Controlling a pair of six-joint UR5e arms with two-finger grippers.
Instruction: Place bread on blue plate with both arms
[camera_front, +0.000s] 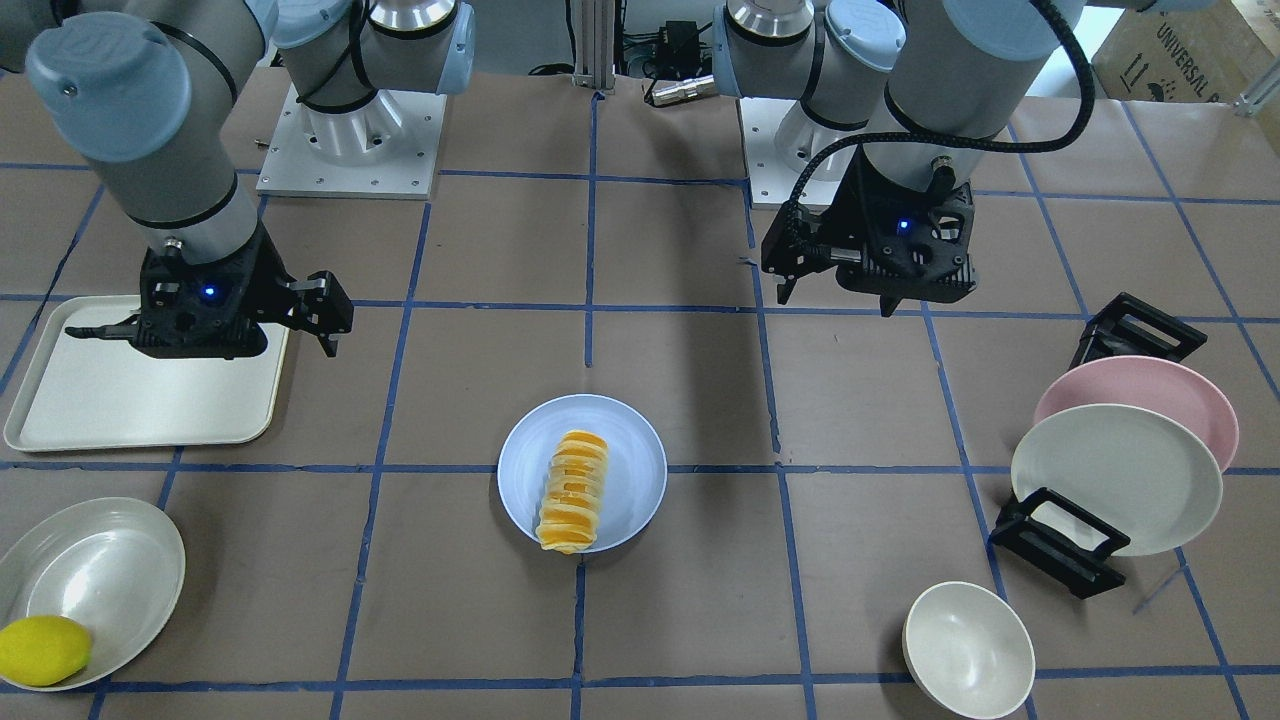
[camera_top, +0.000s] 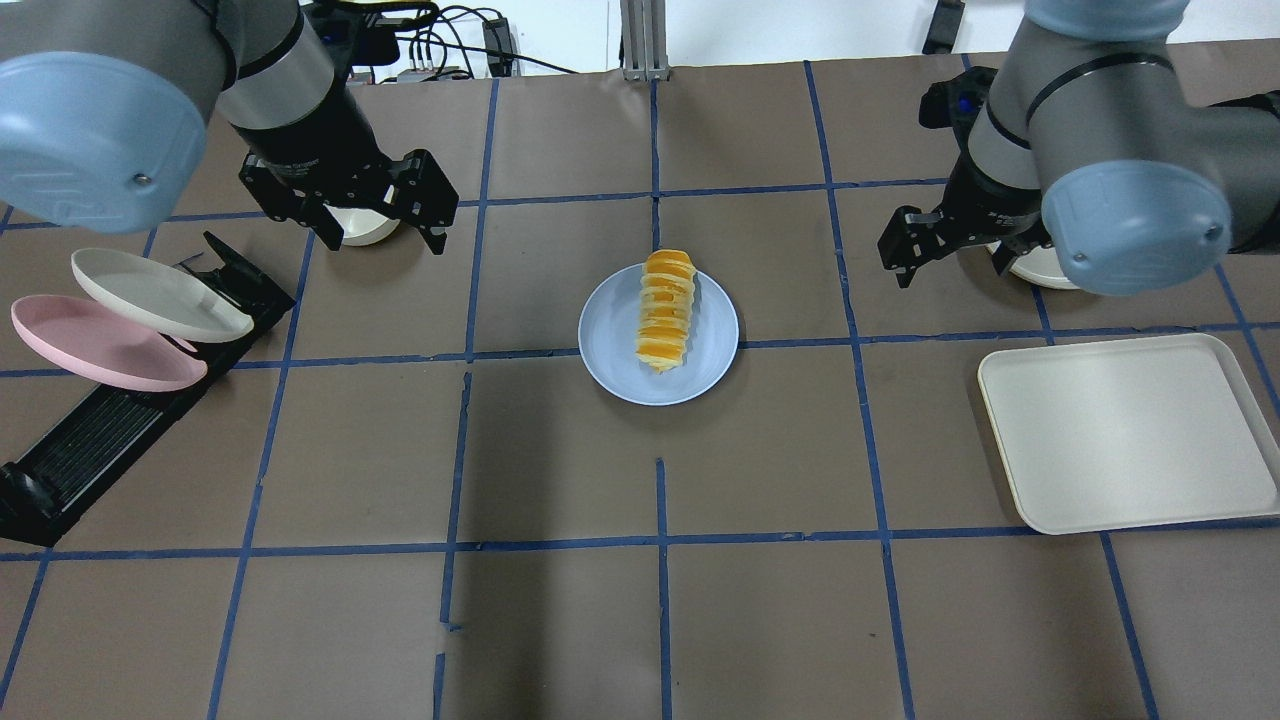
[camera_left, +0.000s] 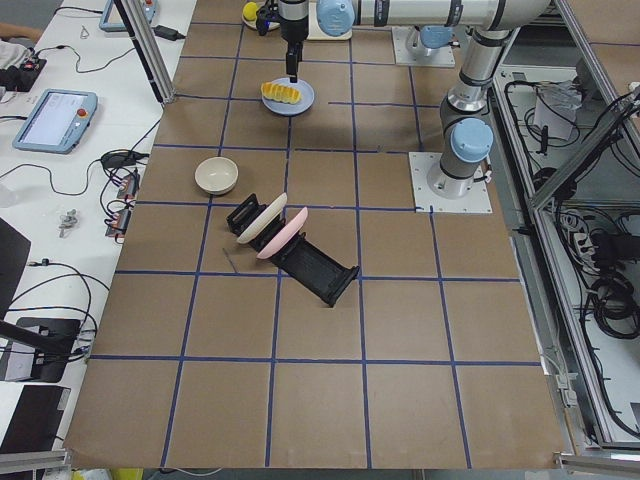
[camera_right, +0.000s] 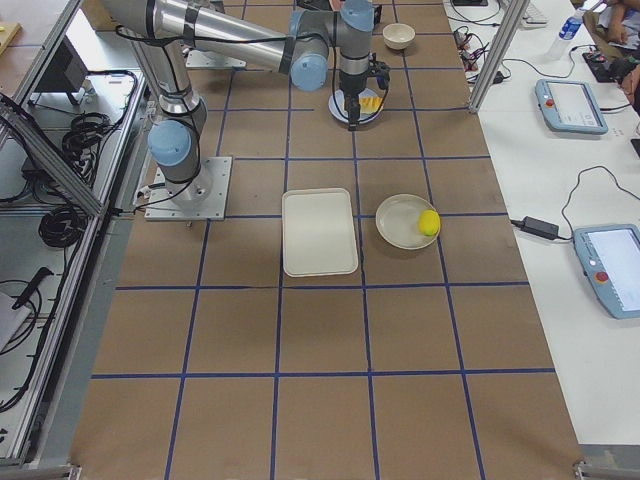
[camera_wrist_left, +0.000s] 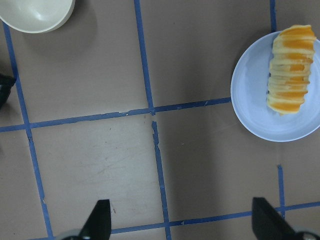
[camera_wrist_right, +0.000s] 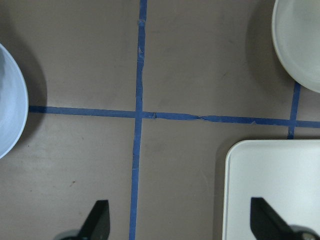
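The bread (camera_front: 572, 490), a ridged golden-orange and pale yellow loaf, lies lengthwise on the blue plate (camera_front: 630, 470) at the table's middle. It also shows from overhead (camera_top: 666, 310) on the plate (camera_top: 610, 340). My left gripper (camera_top: 380, 235) is open and empty, raised above the table well to the plate's side. My right gripper (camera_top: 950, 255) is open and empty on the other side, equally far off. The left wrist view shows the bread (camera_wrist_left: 292, 67) on the plate (camera_wrist_left: 260, 115) beyond open fingertips (camera_wrist_left: 100, 222). The right wrist view shows the plate's edge (camera_wrist_right: 7, 105).
A cream tray (camera_top: 1120, 430) lies under and beside the right gripper. A cream dish (camera_front: 100, 570) holds a yellow lemon (camera_front: 40, 650). A small cream bowl (camera_front: 968, 650) sits near the left side. A pink plate (camera_top: 100, 345) and a cream-white plate (camera_top: 150, 290) lean in a black rack (camera_top: 70, 450).
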